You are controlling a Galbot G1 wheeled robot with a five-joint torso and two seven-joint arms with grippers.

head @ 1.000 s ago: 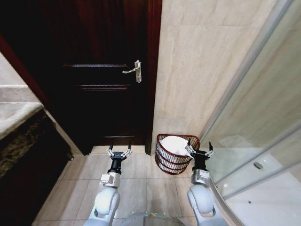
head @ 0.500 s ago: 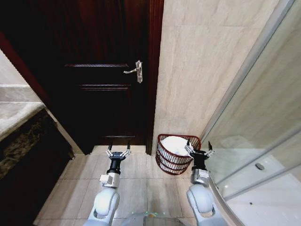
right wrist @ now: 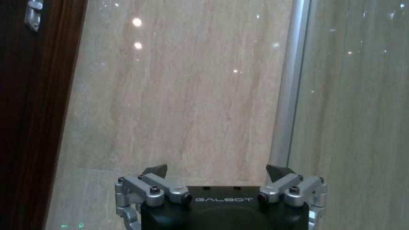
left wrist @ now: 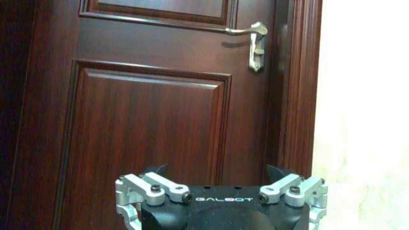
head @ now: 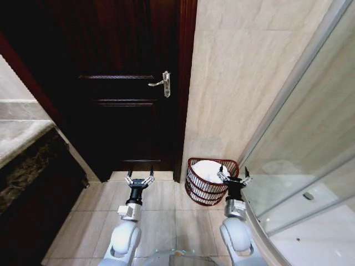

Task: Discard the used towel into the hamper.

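Observation:
The hamper point(head: 194, 187), a round dark red wire basket, stands on the floor against the beige wall beside the door frame. A white towel point(head: 208, 169) lies inside it, heaped near the rim. My right gripper point(head: 233, 173) hangs open and empty just over the hamper's right edge; its view faces the beige wall point(right wrist: 185, 96). My left gripper point(head: 140, 175) is open and empty over the floor tiles in front of the door, well left of the hamper. In the left wrist view the gripper point(left wrist: 217, 170) points at the door.
A dark wooden door point(head: 122, 100) with a silver lever handle point(head: 163, 82) fills the back. A glass shower screen point(head: 310, 160) runs along the right. A dark stone counter point(head: 22, 160) stands at the left. Beige floor tiles point(head: 166, 210) lie between them.
The whole head view has shifted slightly right, so the camera moved. Both grippers stay open and the towel stays in the hamper.

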